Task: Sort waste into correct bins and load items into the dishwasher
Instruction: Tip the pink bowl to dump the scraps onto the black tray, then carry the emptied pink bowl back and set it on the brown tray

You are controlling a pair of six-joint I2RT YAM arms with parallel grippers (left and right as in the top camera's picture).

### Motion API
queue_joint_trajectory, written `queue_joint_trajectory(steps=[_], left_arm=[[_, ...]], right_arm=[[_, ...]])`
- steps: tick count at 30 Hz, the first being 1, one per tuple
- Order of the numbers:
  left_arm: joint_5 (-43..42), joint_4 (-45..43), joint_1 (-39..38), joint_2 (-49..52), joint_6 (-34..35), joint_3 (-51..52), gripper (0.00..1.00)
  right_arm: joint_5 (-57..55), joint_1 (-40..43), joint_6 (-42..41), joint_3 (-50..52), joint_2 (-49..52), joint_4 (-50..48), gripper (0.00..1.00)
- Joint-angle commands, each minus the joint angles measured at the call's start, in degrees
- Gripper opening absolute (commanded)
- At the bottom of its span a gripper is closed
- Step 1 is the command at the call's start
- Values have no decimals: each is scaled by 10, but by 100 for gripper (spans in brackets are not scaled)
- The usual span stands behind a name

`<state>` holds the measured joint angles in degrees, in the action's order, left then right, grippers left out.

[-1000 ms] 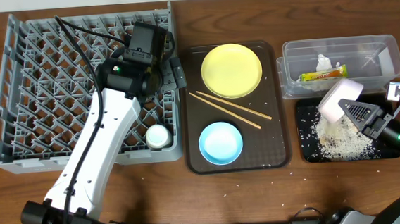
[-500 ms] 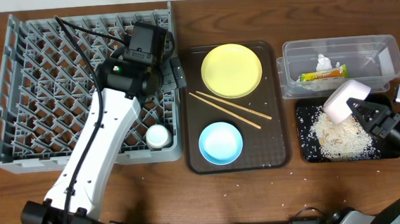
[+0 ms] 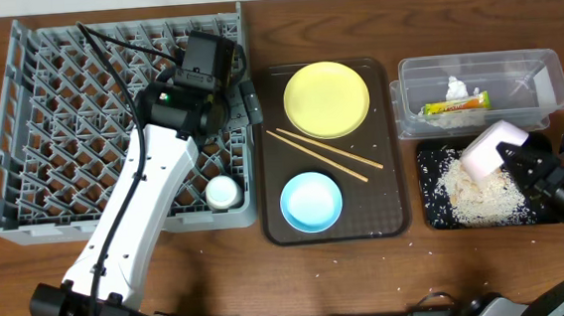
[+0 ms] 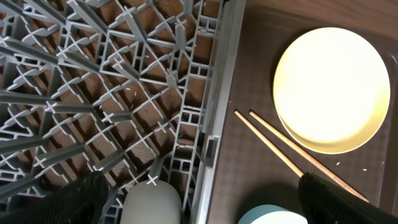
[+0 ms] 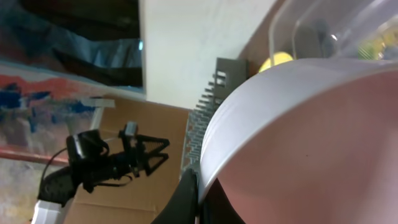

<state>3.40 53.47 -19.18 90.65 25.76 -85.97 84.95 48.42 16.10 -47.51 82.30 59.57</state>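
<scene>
The right gripper (image 3: 517, 158) pinches the rim of the white bowl (image 3: 493, 149) and holds it tilted above the black tray (image 3: 429, 221), where the rice (image 3: 483, 192) lies in a heap. Behind it, the snack wrapper (image 3: 455, 105) is inside the clear container (image 3: 547, 72). The left gripper (image 3: 246, 101) hangs over the right edge of the dish rack (image 3: 21, 126), its fingers (image 4: 59, 198) spread wide and holding nothing. The small cup (image 3: 223, 192) stands in the rack's near right corner. The yellow plate (image 3: 326, 98), chopsticks (image 3: 327, 155) and blue bowl (image 3: 311, 200) rest on the brown tray (image 3: 394, 222).
</scene>
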Motion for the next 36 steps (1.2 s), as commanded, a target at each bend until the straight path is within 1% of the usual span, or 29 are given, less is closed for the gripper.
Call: queue_joint_trajectory(steps=[1,7,10,14,17,19,22,26,28,29,31,36], left_arm=[[9,0,2,-4,2,-5,98],[9,0,2,-4,2,-5,98],[9,0,2,-4,2,-5,98],[9,0,2,-4,2,-5,98],[9,0,2,-4,2,-5,98],[9,0,2,-4,2,-5,98],[9,0,2,-4,2,-5,98],[9,0,2,-4,2,-5,98],[9,0,2,-4,2,-5,98],[9,0,2,-4,2,-5,98],[9,0,2,-4,2,-5,98],[9,0,2,-4,2,-5,98]], right_arm=[[-24,3,22,1,-13,10,1],[-20,-2,42,-1,-16,16,1],[-38,-35,42,-7,-30,16,1],[-123,-141,16,-36,-64,17,1],[-223,-250,-27,-70,-88,14,1],[-296,-321,-67,-92,-97,5,1],[-434,-439,-141,-120,-100,-9,1],[-570,-568,-229,-122,-94,-25,1],[-622,-618,-257,-122,-84,-26,1],[-661,-666,-279,-121,-66,-26,1],[-694,-716,-300,-121,-35,-30,1],[-716,-760,-315,-121,16,-31,1]])
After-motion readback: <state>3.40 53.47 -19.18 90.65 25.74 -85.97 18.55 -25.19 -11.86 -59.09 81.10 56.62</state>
